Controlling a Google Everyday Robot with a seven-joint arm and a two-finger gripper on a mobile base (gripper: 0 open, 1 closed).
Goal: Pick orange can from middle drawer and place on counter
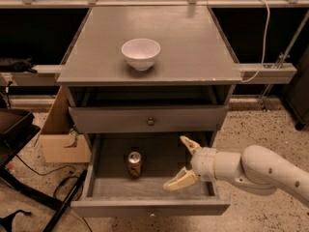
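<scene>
The can [134,164] is standing upright on the floor of the open drawer [149,208], a little left of centre. The gripper [175,163] is hovering over the drawer just right of the can, not touching it. Its two fingers [179,180] are standing spread wide with nothing between them. Above, a white bowl [140,53] is sitting on the counter [193,47]. A cardboard box [58,139] is sitting beside the drawer's left side.
</scene>
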